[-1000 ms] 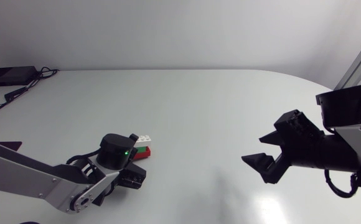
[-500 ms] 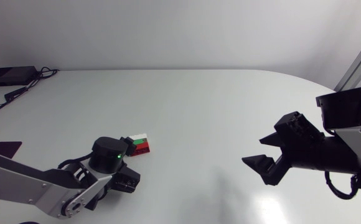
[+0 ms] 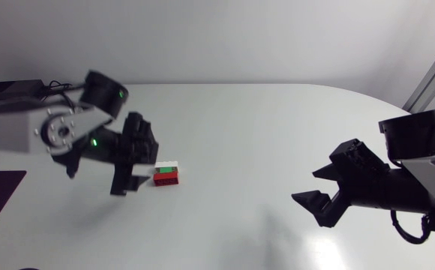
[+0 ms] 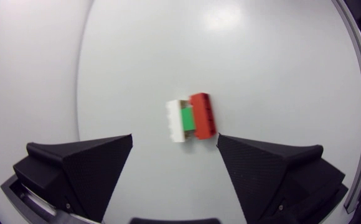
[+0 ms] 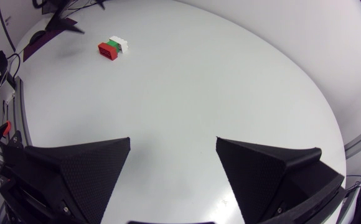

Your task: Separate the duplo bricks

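Lying on the bench, the duplo stack [image 3: 166, 175] sits just ahead of the left arm's [image 3: 52, 135] open jaws, layers across their gap; the right arm's [image 3: 397, 187] jaws, open too, are well apart from it.

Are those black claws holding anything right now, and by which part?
Nothing is held. The left gripper hangs open above the stacked red, green and white plastic bricks; the right gripper is open and empty.

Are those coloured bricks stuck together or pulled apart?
Stuck together: white brick, green brick and red brick form one block, with no gaps visible.
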Robot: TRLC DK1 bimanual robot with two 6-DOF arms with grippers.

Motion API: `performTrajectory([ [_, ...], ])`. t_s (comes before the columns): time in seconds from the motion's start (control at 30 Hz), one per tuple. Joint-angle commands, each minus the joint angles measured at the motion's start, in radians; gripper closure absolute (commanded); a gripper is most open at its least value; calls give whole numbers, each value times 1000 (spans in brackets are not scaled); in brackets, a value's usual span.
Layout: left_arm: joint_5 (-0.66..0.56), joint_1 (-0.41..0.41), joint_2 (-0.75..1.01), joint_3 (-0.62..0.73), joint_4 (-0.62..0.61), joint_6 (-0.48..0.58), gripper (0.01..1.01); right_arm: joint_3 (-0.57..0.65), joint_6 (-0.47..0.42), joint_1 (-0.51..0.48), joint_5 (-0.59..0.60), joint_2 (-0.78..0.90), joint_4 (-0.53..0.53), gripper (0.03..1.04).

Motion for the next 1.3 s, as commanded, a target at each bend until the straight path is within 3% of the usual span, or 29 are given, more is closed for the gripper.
performTrajectory([
  [0.0,81,68,79,121,-102,-81,138,-36,-22,-8,-6,-17,-5,69],
  [0.2,202,104,206,237,-258,-121,297,-44,-31,-21,-6,-18,-3,69],
  [0.3,224,107,243,239,-284,-133,310,-42,-32,-22,-6,-17,-3,69],
  [0.53,225,96,304,203,-286,-156,315,-47,-32,-22,-6,0,18,69],
  [0.6,225,101,333,210,-286,-170,392,-47,-32,-22,-6,2,20,69],
  [0.8,225,108,406,205,-275,-196,398,-51,-32,-24,-6,5,23,69],
  [0.87,225,110,410,199,-260,-201,441,-53,-32,-24,-6,6,24,69],
  [1.27,225,157,430,257,-238,-212,441,-59,-32,-24,-6,14,35,69],
])
